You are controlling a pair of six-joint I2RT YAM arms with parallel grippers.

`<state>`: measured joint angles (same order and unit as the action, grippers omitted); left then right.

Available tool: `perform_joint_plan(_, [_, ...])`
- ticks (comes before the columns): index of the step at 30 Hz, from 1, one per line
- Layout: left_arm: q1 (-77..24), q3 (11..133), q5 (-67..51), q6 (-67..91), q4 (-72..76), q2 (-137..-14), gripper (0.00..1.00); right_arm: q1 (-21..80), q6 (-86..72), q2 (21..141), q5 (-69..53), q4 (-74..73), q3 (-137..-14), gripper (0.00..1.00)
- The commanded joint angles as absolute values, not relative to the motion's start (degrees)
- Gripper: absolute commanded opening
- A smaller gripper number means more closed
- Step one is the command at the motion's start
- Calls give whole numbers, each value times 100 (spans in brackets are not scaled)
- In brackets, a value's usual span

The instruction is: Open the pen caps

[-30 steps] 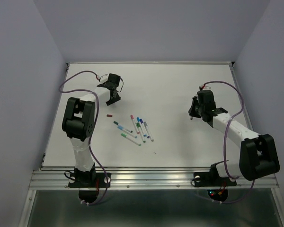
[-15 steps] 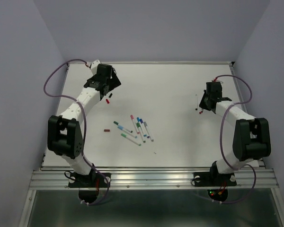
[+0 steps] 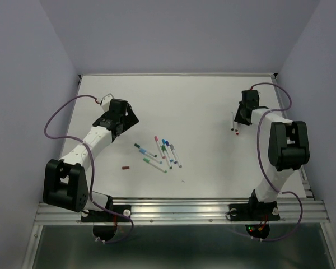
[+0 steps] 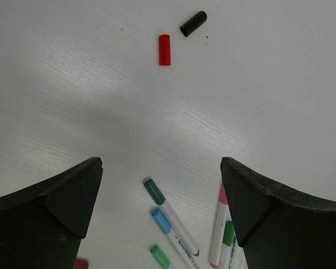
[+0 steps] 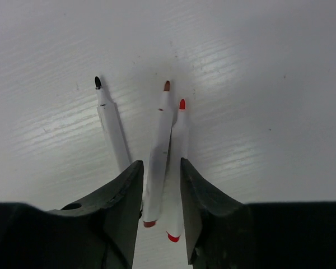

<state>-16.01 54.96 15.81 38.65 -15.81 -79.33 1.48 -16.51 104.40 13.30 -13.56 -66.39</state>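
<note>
My left gripper [image 4: 161,168] [image 3: 122,115] hangs wide open and empty over the table's left half. Beyond it lie a loose red pen cap [image 4: 164,49] and a black cap [image 4: 193,23]. Below it are capped pens with a dark green cap [image 4: 154,191], a blue cap [image 4: 161,220], a light green cap [image 4: 159,256] and a pink pen [image 4: 219,221]. A dark red cap [image 3: 125,167] lies alone. My right gripper [image 5: 161,163] [image 3: 243,115] stands with jaws parted around an uncapped dark-red-tipped pen [image 5: 159,151], not squeezing it. Red-tipped [image 5: 180,129] and black-tipped [image 5: 113,131] pens lie beside it.
The cluster of capped pens [image 3: 161,152] lies mid-table between the arms. The table's right edge rail [image 3: 291,129] runs close to the right arm. The left arm's cable [image 3: 59,115] loops out over the table's left edge.
My left gripper opened wide and rose higher above the table. My right gripper moved to the far right, lowered the pen beside two others and parted its jaws. The dark red cap lies nearer.
</note>
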Motion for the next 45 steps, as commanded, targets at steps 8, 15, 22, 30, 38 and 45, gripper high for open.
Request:
perform_joint_plan(8, [-1573, 5317, 1547, 4017, -1468, -7620, 99, 62, -1626, 10283, 1354, -1257, -6820, 52])
perform_joint_plan(15, [-1573, 5344, 1468, 3999, -1441, -7471, 99, 62, -1336, 9467, 90, -1283, -6706, 97])
perform_joint_plan(22, [-1573, 5353, 1169, 3938, -1362, -7436, 99, 1536, -1178, 8482, -159, -1431, -6065, 100])
perform_joint_plan(30, [-1582, 5238, 993, 3929, -1292, -7260, 99, 3741, -1248, 8577, 694, -1915, -5801, 100])
perform_joint_plan(38, [-1582, 5089, 879, 3911, -1213, -7128, 99, 4649, -1406, 9324, 1220, -1960, -6012, 100])
perform_joint_plan(45, [-1582, 5019, 809, 3885, -1143, -7023, 99, 4965, -1503, 9887, 1389, -2021, -6328, 100])
